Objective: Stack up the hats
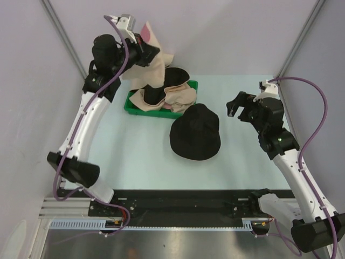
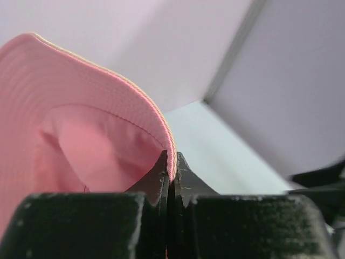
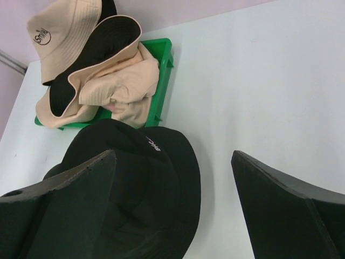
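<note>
Pale lavender walls close in a light mint table (image 1: 145,162), with the two arm bases at its near edge. At the back, left of centre, a green plastic tray (image 1: 129,105) holds a loose pile of beige hats (image 1: 175,97). One hat in the pile is turned up to show its black lining (image 3: 105,46), and a scrap of pink shows low down among the folds.

The left arm reaches up and back over the tray's left end. The left gripper (image 1: 137,33) has its fingers pressed together on the brim of a pink-lined hat (image 1: 159,65). This hat hangs from the grip, its beige outside drooping toward the pile. Whether its lower edge touches the hats beneath cannot be told. In the left wrist view the brim edge is pinched between the two black fingertips (image 2: 171,162), and the pink inside (image 2: 81,135) fills the left of the frame.

A black bucket hat (image 1: 195,132) lies crown up on the table, just in front of the tray's right end and separate from the pile. A small white mark (image 3: 152,144) shows on its crown.

The right gripper (image 1: 238,109) hovers to the right of the black bucket hat. Its fingers are spread wide and hold nothing. In the right wrist view they (image 3: 81,183) frame the black hat below.
</note>
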